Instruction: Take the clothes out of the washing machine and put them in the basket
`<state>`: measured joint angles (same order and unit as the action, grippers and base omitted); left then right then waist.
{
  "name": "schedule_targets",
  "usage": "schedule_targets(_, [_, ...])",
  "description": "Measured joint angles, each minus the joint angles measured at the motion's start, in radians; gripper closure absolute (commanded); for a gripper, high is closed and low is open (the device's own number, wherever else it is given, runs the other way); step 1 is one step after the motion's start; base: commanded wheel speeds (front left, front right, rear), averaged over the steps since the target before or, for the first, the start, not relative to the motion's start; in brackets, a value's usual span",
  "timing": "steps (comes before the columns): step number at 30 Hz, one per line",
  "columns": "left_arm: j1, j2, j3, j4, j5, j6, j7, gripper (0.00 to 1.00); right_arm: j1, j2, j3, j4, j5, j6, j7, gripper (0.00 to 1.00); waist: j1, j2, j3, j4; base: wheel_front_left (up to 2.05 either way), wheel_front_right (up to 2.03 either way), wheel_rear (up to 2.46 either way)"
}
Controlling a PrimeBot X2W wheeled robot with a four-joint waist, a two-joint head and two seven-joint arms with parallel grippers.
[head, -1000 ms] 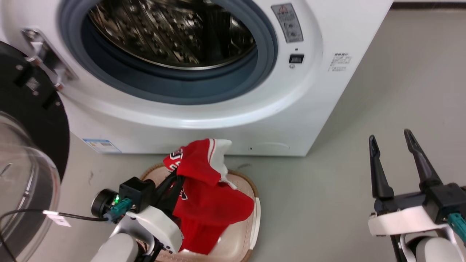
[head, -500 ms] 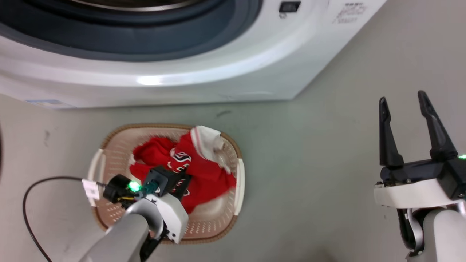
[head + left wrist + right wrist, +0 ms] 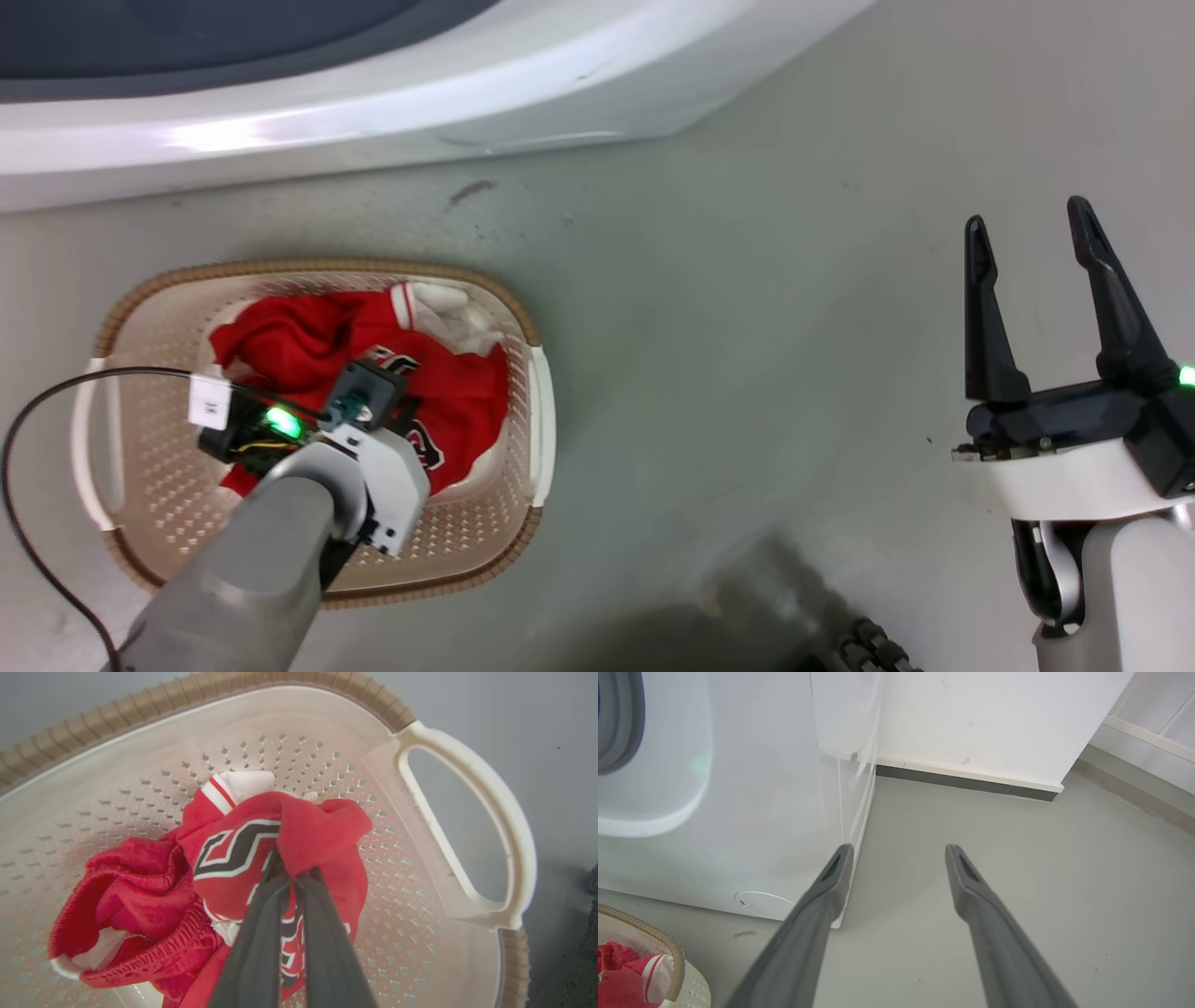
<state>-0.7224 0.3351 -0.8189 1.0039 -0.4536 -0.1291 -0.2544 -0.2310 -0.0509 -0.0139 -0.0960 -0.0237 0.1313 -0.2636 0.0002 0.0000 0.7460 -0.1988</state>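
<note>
Lowered since a second ago, the left hand point(image 3: 290, 876) has brought the clothes point(image 3: 140, 896) from above the basket point(image 3: 140, 701) down onto its perforated bottom, before the washing machine point(image 3: 373, 112). Its fingers point(image 3: 261, 933) are pressed together, pinching a red fold, while the right hand point(image 3: 1027, 215) waits spread and empty, well apart. To finish well, I judge the fingers should spread fully before lifting straight up, so no fabric snags and trails over the rim.
</note>
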Motion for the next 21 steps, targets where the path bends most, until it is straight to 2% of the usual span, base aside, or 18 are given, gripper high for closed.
schedule_targets(6, [-0.047,-0.013,0.020,0.115,-0.028,0.000,-0.006,1.00,-0.021,0.000,0.010,-0.019,0.016,0.000,0.000,0.00,0.0000,0.0000,0.057,-0.030,0.00,0.00,0.00])
schedule_targets(10, [-0.055,-0.018,0.047,0.135,-0.045,0.000,-0.006,1.00,-0.028,0.000,0.017,-0.022,0.019,0.000,0.000,0.00,0.0000,0.0000,0.079,-0.045,0.00,0.00,0.00])
schedule_targets(11, [-0.059,-0.017,0.050,0.134,-0.044,0.000,-0.006,0.91,-0.031,0.000,0.017,-0.022,0.021,0.000,0.000,0.00,0.0000,-0.0001,0.083,-0.047,0.00,0.00,0.00])
schedule_targets(12, [-0.062,-0.017,0.055,0.131,-0.043,0.002,-0.006,0.51,-0.032,0.000,0.015,-0.022,0.022,0.000,0.000,0.00,0.0000,0.0000,0.084,-0.046,0.00,0.00,0.00])
schedule_targets(13, [-0.063,-0.018,0.060,0.127,-0.040,0.011,-0.006,0.00,-0.033,0.000,0.013,-0.021,0.023,0.000,0.000,0.00,0.0000,0.0000,0.083,-0.044,0.00,0.00,0.00])
schedule_targets(21, [-0.013,-0.018,0.089,0.023,0.013,0.030,-0.009,0.00,-0.037,0.000,0.007,-0.005,0.014,0.000,0.000,0.00,-0.0001,0.0000,0.012,-0.028,0.00,0.00,0.00])
